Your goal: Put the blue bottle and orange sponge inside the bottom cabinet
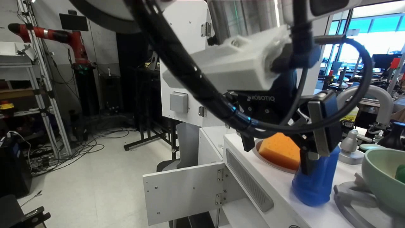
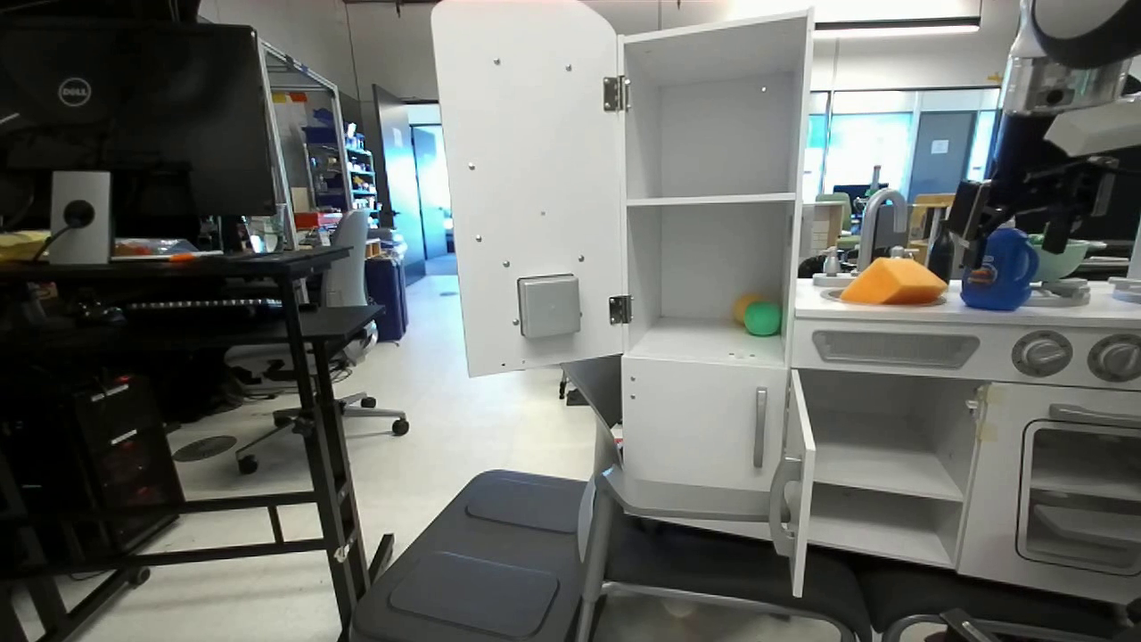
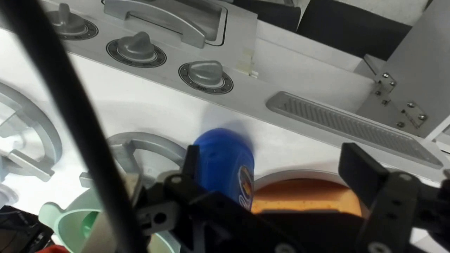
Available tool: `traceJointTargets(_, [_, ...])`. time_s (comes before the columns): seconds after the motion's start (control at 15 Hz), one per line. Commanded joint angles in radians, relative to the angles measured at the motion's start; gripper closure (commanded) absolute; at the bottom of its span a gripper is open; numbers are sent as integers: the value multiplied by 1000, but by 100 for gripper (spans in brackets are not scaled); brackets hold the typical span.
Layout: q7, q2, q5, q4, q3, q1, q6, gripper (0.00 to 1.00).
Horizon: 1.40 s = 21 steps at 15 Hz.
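While a black monitor (image 2: 134, 116) fills the far left of an exterior view, next along comes the tall cabinet's door (image 2: 535, 178), standing wide open, and there in the lower compartment sit a green ball (image 2: 763, 318) and, tucked behind it, an orange ball (image 2: 743, 306). Moving right, it's a low door (image 2: 800, 499), open too, and that's the bottom cabinet (image 2: 878, 464), its inside in plain sight! Up on the white table (image 3: 147, 102), the orange sponge (image 2: 891, 283) rests at a tilt in the round sink (image 3: 300, 172). Just beside it, here's the blue bottle (image 2: 1003, 278), upright on the table, and right there at the bottle is the end effector (image 3: 270, 154), its fingers (image 3: 191, 160) spread wide! The wrist view has the bottle between them, hard by one finger, the opposite finger well apart, out towards the sponge's far end. Is that near finger touching the blue plastic? I can't tell. On to the right, where a mint-green bowl (image 1: 379, 186) holds a green object (image 1: 401, 174), and lower down grey knobs (image 2: 1042, 353) line up above the oven door (image 2: 1061, 490).
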Motion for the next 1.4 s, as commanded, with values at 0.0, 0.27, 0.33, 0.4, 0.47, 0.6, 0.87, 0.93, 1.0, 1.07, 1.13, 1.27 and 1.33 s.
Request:
traceJointTargets(0.0, [85,53,-100,37,-63,58,20,0])
traceJointTargets(0.27, [116,60,-163,51,-106,91,-10,0])
traceJointTargets(0.33, [120,60,-176,45,-116,95,-2,0])
traceJointTargets(0.4, [112,69,-183,39,-124,88,14,0])
traceJointTargets(0.47, [123,50,-197,42,-129,101,-9,0])
traceJointTargets(0.6, [122,69,-215,42,-143,90,27,0])
traceJointTargets(0.87, [133,90,-222,67,-160,77,49,0])
traceJointTargets(0.93, [148,75,-223,75,-163,90,29,0])
traceJointTargets(1.0, [150,88,-223,81,-167,87,44,0])
traceJointTargets(1.07, [148,103,-217,85,-169,79,65,0])
traceJointTargets(1.13, [152,99,-213,95,-168,86,52,0])
traceJointTargets(1.27, [158,131,-209,122,-170,88,62,0])
traceJointTargets(1.33, [161,132,-211,127,-172,92,62,0])
